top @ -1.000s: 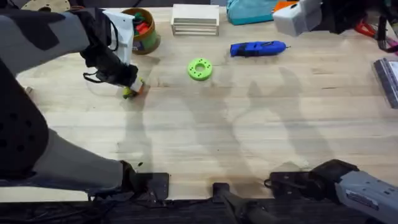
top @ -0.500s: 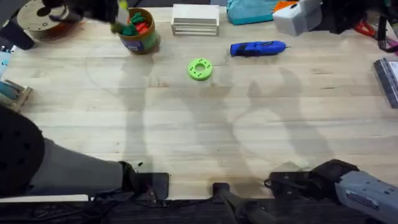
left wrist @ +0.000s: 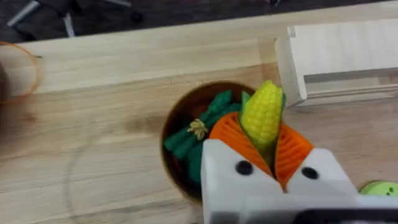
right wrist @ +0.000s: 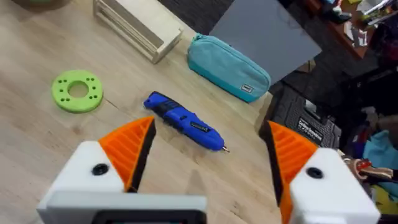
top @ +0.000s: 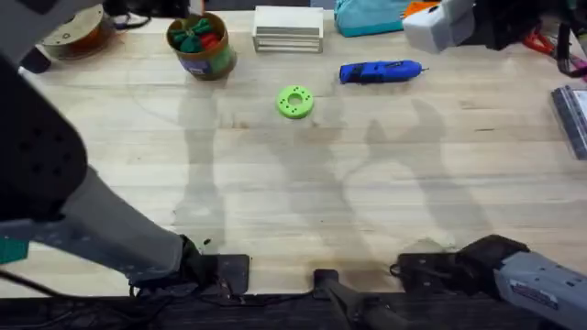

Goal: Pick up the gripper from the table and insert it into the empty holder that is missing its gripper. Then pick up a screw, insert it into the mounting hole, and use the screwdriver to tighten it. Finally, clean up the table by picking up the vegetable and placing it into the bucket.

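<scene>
Wooden table (top: 367,202) spans workspace. Left arm (top: 55,202) rises large, dark under camera. Teal pouch (right wrist: 229,65) lies beyond screwdriver (top: 381,71), which rests on table right of flat green ring disc (top: 294,102). Wooden slat box (top: 288,28) stands just beside bucket (top: 202,44). Right gripper (right wrist: 205,149) hangs above screwdriver, orange pads spread wide. Left gripper (left wrist: 261,140) pinches yellow vegetable (left wrist: 262,114) directly over bucket holding green and red toy pieces.
</scene>
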